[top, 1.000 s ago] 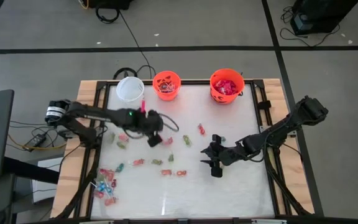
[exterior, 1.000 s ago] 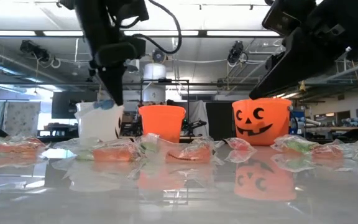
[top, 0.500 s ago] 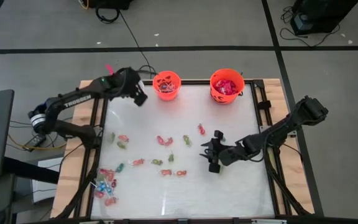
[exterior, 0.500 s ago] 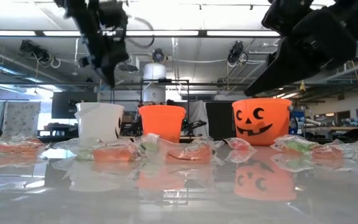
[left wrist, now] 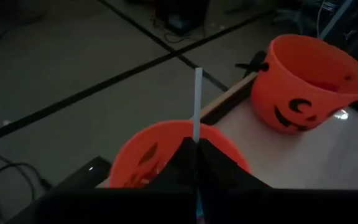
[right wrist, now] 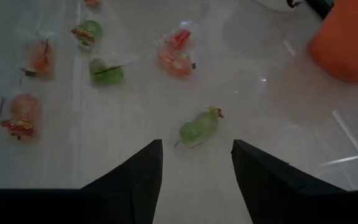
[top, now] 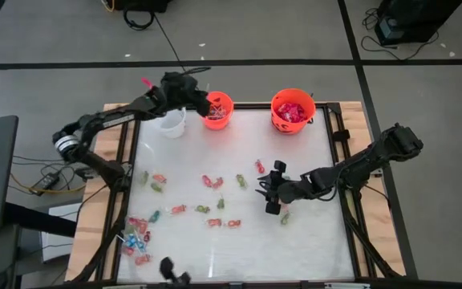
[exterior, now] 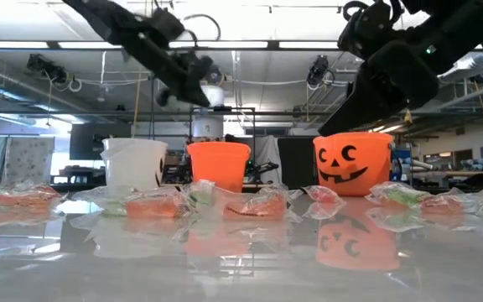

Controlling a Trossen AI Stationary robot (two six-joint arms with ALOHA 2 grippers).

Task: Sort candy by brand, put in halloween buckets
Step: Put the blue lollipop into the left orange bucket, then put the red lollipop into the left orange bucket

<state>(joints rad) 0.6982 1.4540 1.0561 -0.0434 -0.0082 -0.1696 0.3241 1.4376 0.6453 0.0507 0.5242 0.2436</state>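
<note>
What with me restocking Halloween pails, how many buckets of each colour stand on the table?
white bucket: 1
orange: 2, the small orange bucket and the larger orange bucket
Total: 3

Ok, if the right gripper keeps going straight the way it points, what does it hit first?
Probably the small green wrapped candy, lying on the white tabletop straight ahead of the open right gripper. Depth is hard to judge, but nothing else sits between the fingers and that piece.
</note>
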